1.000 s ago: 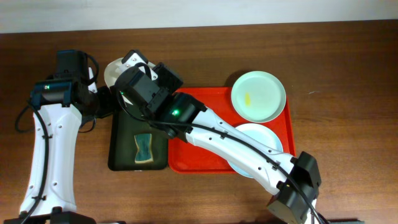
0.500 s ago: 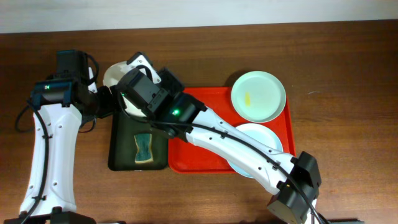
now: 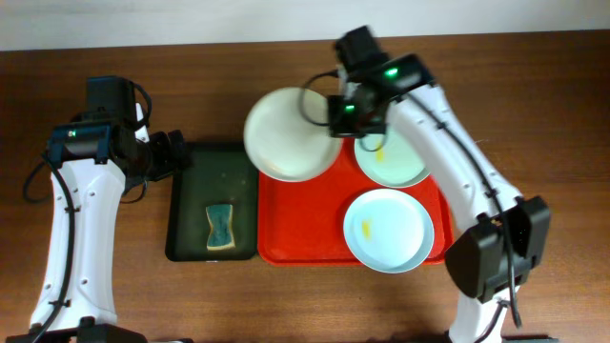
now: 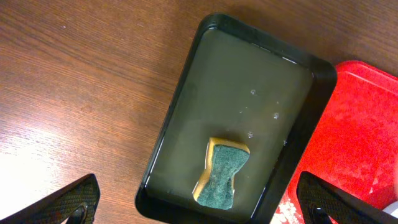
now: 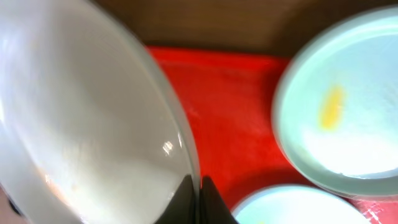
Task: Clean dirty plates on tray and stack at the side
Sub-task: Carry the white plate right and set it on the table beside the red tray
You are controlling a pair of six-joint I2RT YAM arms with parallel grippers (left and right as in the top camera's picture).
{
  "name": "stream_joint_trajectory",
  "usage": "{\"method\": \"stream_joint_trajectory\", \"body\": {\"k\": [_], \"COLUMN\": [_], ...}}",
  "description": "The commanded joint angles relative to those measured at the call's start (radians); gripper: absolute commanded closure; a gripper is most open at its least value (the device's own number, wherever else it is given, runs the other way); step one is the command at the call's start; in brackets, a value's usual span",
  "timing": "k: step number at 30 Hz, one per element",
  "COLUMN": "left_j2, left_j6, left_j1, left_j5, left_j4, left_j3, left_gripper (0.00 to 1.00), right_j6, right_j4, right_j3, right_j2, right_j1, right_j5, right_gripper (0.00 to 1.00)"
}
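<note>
My right gripper (image 3: 335, 120) is shut on the rim of the white plate (image 3: 289, 134) and holds it above the red tray's (image 3: 303, 227) far left corner. In the right wrist view the jaws (image 5: 199, 194) pinch that plate's (image 5: 81, 124) edge. A pale green plate (image 3: 398, 157) with a yellow smear lies at the tray's far right, partly under the arm. A pale blue plate (image 3: 389, 229), also smeared, lies at the front right. My left gripper (image 3: 175, 152) stands open over the dark green tray, holding nothing; its fingers (image 4: 76, 200) are at that tray's far left corner.
The dark green tray (image 3: 195, 195) sits left of the red tray, with a green-and-yellow sponge (image 3: 221, 228) in it. The left wrist view shows the sponge (image 4: 222, 171) on the tray's bare floor, with a few drops near it. Bare wooden table (image 3: 534, 105) surrounds both trays.
My right arm has swung right, carrying the white plate from behind the dark green tray to above the red tray's far left corner. The left arm has not moved.
</note>
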Motion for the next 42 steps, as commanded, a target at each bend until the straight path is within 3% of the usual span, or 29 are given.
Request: {"method": "stream_joint_trajectory", "body": {"k": [1, 10, 19, 25, 35, 39, 42], "left_j2": [-0.003, -0.003, -0.003, -0.003, -0.003, -0.003, -0.003], "left_j6": [-0.009, -0.009, -0.009, -0.009, -0.009, -0.009, -0.009], "left_j1": [0.002, 0.002, 0.002, 0.002, 0.002, 0.002, 0.002], "left_j5": [0.008, 0.008, 0.008, 0.008, 0.008, 0.008, 0.008], "left_j4": [-0.001, -0.001, -0.001, -0.001, -0.001, -0.001, -0.001], "left_j3": [0.005, 0.005, 0.005, 0.005, 0.005, 0.005, 0.005], "left_gripper": [0.01, 0.01, 0.01, 0.01, 0.01, 0.01, 0.01], "right_j6": [-0.048, -0.093, -0.165, -0.163, -0.114, -0.103, -0.103], "right_j4": [-0.095, -0.323, -0.401, -0.339, 0.029, 0.066, 0.048], "right_j3": [0.016, 0.015, 0.013, -0.121, -0.545, -0.576, -0.566], "right_j2": [-0.024, -0.024, -0.025, -0.025, -0.025, -0.025, -0.027], "right_j1": [-0.148, -0.663, -1.002, -1.073, -1.072, -1.072, -1.068], "right_j5": [-0.043, -0.141, -0.141, -0.136, -0.006, -0.005, -0.005], "right_gripper": [0.96, 0.96, 0.96, 0.96, 0.96, 0.96, 0.79]}}
